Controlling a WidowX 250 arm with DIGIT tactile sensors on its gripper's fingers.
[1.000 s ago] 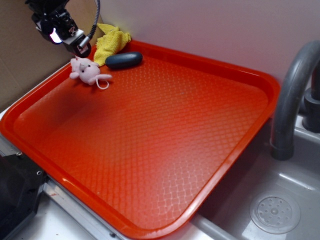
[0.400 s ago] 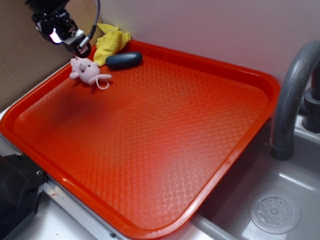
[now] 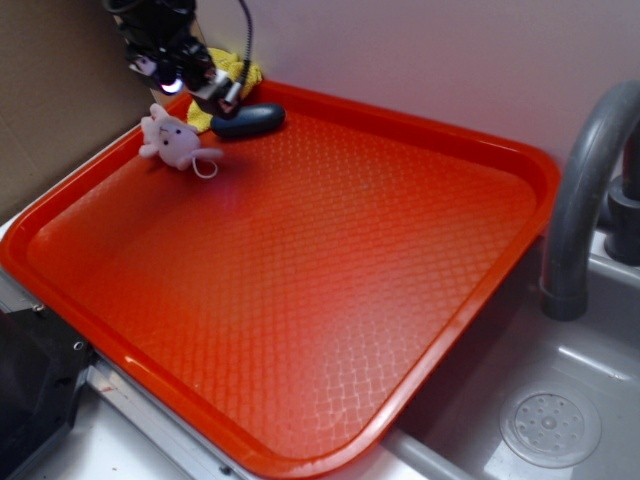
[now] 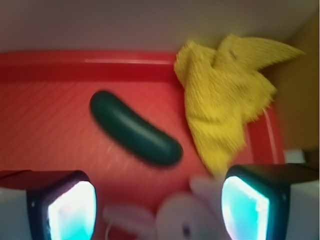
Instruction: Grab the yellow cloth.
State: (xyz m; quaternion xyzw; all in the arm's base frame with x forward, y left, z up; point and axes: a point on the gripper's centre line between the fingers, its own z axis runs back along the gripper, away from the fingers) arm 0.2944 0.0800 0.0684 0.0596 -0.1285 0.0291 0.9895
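The yellow cloth [image 3: 246,72] lies bunched in the far left corner of the red tray [image 3: 350,260], mostly hidden behind my gripper [image 3: 207,93]. In the wrist view the yellow cloth [image 4: 225,100] is ahead and to the right, draped over the tray's rim. My gripper [image 4: 159,210] is open and empty, hovering above the pink plush toy [image 4: 185,220], just short of the cloth. The dark oval object [image 4: 135,127] lies right of the cloth.
The pink plush toy [image 3: 172,140] and the dark oval object [image 3: 248,120] sit close beside the cloth. A brown board [image 3: 50,100] stands left of the tray and a white wall behind. A grey faucet [image 3: 590,200] and sink drain [image 3: 550,425] are at the right.
My gripper has moved to the right, from left of the pink plush to over the plush and in front of the yellow cloth. The objects have not moved.
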